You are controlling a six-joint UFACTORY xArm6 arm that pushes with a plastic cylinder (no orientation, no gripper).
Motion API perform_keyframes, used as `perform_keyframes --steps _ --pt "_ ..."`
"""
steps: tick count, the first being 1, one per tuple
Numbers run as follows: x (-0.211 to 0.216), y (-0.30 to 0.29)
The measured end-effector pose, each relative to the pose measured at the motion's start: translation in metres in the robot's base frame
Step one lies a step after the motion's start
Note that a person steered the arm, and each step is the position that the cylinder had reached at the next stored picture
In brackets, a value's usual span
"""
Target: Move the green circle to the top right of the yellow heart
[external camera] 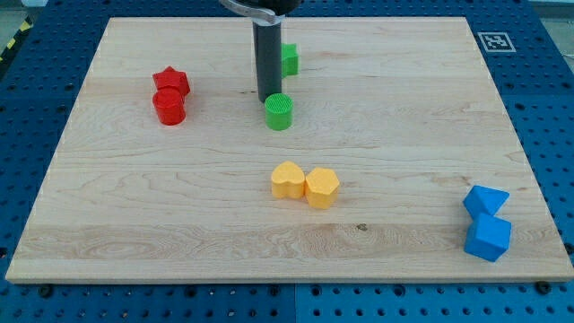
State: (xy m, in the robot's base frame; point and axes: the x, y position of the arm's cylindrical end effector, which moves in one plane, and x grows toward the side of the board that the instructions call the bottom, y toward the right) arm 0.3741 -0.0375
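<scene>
The green circle (279, 112) stands on the wooden board (404, 135), a little above the middle. My tip (267, 99) touches or nearly touches its upper left side. The yellow heart (288, 180) lies below the green circle, near the board's middle. A yellow hexagon-like block (322, 187) touches the heart's right side. The rod rises from my tip to the view's top.
A second green block (289, 59) sits behind the rod, partly hidden. A red star (170, 81) and a red cylinder (169, 107) touch at the upper left. Two blue blocks (486, 224) sit together at the lower right. A fiducial marker (494, 40) is at the top right corner.
</scene>
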Motion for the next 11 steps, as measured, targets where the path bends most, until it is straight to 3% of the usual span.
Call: perform_keyframes --steps 1,2,3,5,7,9,10,11 --pt "0.008 -0.027" --pt "0.023 0.018" --pt "0.033 0.025" --pt "0.105 0.010" --pt "0.101 0.040" --pt "0.070 0.050" --pt "0.074 0.031" --pt "0.042 0.007"
